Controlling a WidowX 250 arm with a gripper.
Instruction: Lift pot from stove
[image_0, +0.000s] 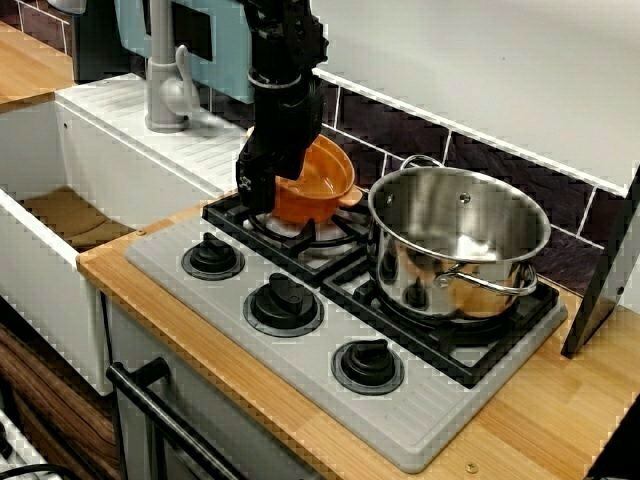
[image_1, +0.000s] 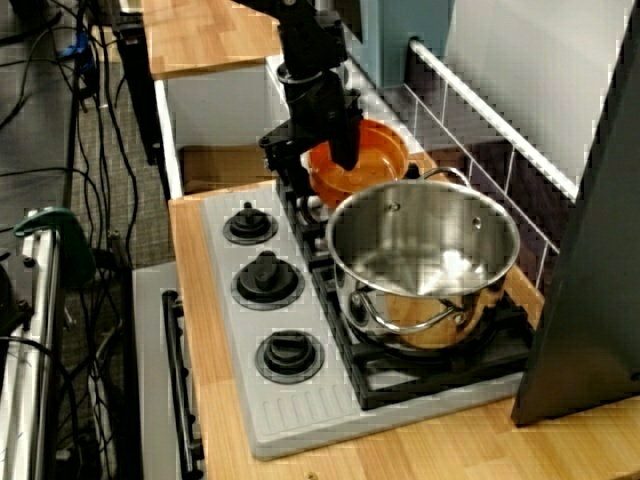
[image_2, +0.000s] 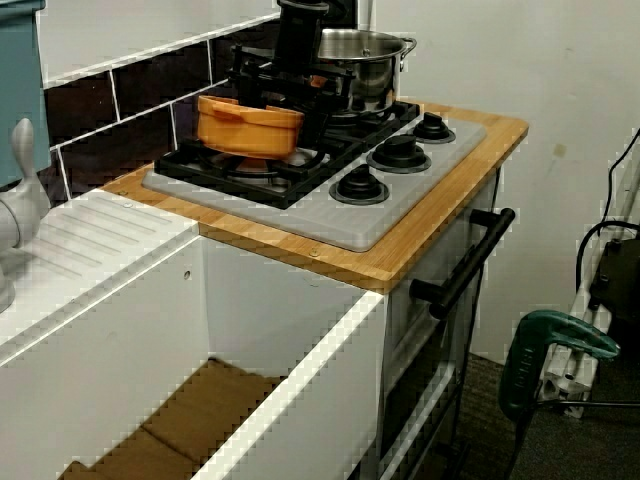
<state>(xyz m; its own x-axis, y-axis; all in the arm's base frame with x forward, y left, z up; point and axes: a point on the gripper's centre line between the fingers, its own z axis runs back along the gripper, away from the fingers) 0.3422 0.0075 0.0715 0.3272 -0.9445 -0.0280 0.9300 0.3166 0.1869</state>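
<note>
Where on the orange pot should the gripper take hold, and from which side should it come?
Best on the rim of the orange pot, from above, one finger inside and one outside. The wall is thin and the mouth is open upward, while the side handles are small. Take the rim on the side away from the steel pot, which stands close beside it on the stove. The gripper is already there.

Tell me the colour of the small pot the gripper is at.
Orange, glossy: the pot shows best in the view from the sink side.
</note>
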